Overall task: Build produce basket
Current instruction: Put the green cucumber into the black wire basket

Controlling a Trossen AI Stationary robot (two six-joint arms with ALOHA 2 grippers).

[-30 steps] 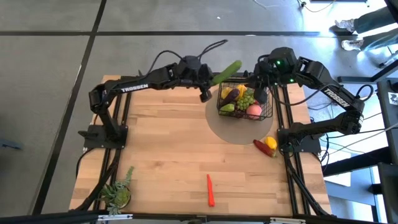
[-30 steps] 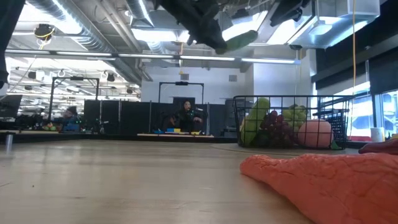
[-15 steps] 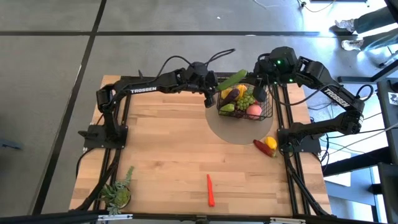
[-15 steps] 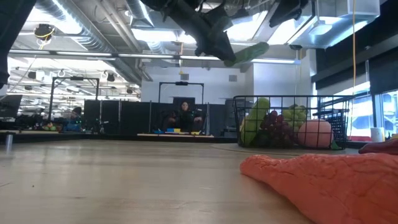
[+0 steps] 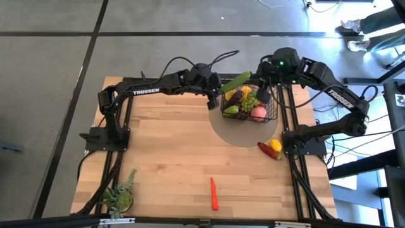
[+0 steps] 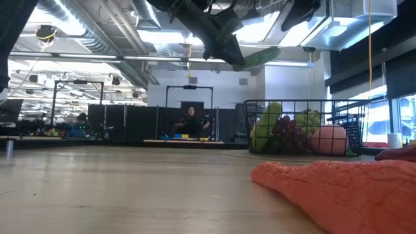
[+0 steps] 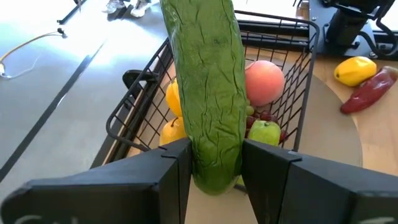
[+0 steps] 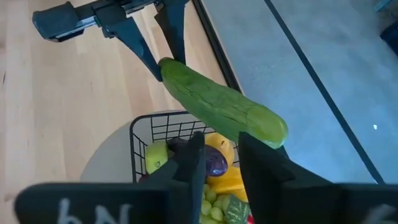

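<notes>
My left gripper (image 5: 215, 90) is shut on a green cucumber (image 5: 235, 80) held in the air over the far left corner of the black wire basket (image 5: 276, 111). The basket stands on a grey round mat and holds an eggplant, green and dark grapes, a peach (image 7: 264, 81), yellow fruit and an avocado. My right gripper (image 5: 264, 96) hovers over the basket's right part, its fingers (image 8: 191, 163) apart and empty. An orange carrot (image 5: 214, 194) lies near the table's near edge. A red pepper (image 5: 267, 150) and a yellow fruit (image 5: 276, 145) lie on the table on the near side of the basket. My left gripper pinches the cucumber near its one end (image 7: 214, 165) between its two fingers. The fingers slant down from the table's left, and the cucumber sticks out forward past them. It is lifted clear, nearly level, its free end (image 6: 273, 52) above the basket's rim.
A leafy potted plant (image 5: 120, 197) stands at the near left corner. The middle and left of the wooden table (image 5: 164, 152) are bare. In the low view the carrot (image 6: 338, 195) fills the foreground, and a person sits far behind the table.
My left gripper has lowered the cucumber a little at the basket's far left corner, still clear of the table. The cucumber's free end now reaches over the basket.
</notes>
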